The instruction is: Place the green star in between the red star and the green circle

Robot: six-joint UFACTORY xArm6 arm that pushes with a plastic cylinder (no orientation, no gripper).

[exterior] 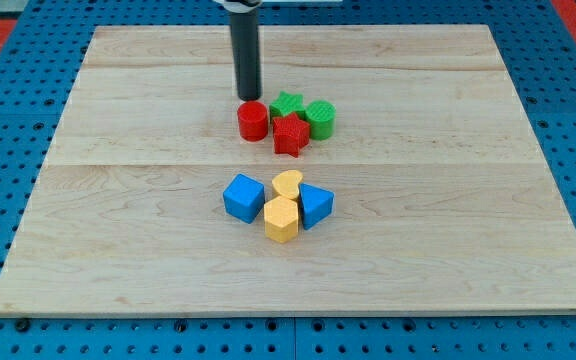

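The green star (286, 104) lies near the board's top middle, wedged between the red circle (253, 121) on its left and the green circle (320, 117) on its right. The red star (290, 134) sits just below the green star, touching it and the green circle. My tip (249, 97) stands just above the red circle, at the view's left of the green star, close to both.
A second cluster lies lower in the middle: a blue cube (243, 197), a yellow heart (287, 183), a yellow hexagon (281, 219) and a blue triangle block (315, 205). The wooden board (118, 250) rests on a blue pegboard table.
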